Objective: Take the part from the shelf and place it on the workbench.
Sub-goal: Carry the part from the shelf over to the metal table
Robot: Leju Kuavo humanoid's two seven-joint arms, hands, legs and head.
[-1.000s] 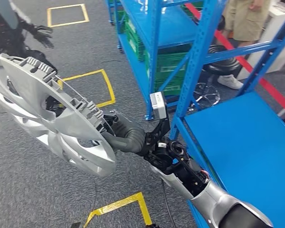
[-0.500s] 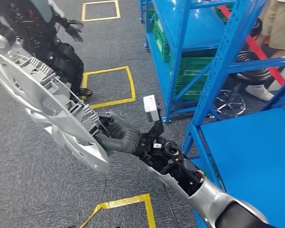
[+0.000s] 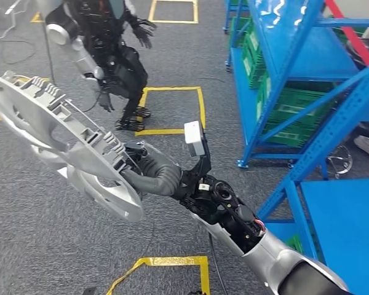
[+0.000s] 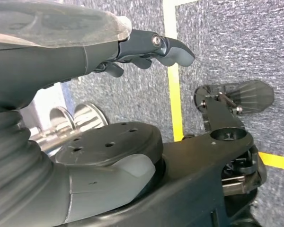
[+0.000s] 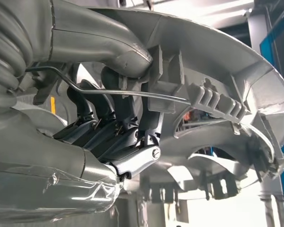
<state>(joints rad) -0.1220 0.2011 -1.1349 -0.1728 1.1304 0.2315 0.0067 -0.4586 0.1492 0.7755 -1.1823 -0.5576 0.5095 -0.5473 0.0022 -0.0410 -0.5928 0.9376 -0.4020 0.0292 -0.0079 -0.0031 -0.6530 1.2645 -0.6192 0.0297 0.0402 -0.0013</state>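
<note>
One silver hubcap (image 3: 66, 144), the part, hangs in the air over the grey carpet (image 3: 29, 246), tilted with its ribbed back side up, gripped at its near rim by the right hand (image 3: 141, 167). In the right wrist view the thick thumb (image 5: 97, 40) presses on one face of the rim while the dark fingers (image 5: 108, 127) curl against the other, so the hubcap (image 5: 219, 94) is pinched between them; a thin wire ring runs along its clips just beside the thumb. The right arm (image 3: 238, 224) reaches in from the lower right, with one small white box (image 3: 194, 138) standing up at its wrist. The left hand (image 4: 147, 47) shows in the left wrist view, hanging over the carpet with nothing in it; its dark fingers (image 4: 169, 47) lie fairly straight and close together, though how far the thumb stands off I cannot tell. On the right stand two blue shelves (image 3: 308, 67) with several levels; green crates (image 3: 285, 104) sit on their low levels, at least two, and a bare blue board (image 3: 350, 227) lies at the near corner. Yellow tape marks four squares on the carpet: one near the top edge (image 3: 173, 12), one in the middle (image 3: 173, 110), one partly seen at the left edge, and one at the bottom (image 3: 173, 270). A second dark robot (image 3: 108, 49) crouches by the middle square. One shoe (image 3: 368, 147) of a person shows at the far right.
</note>
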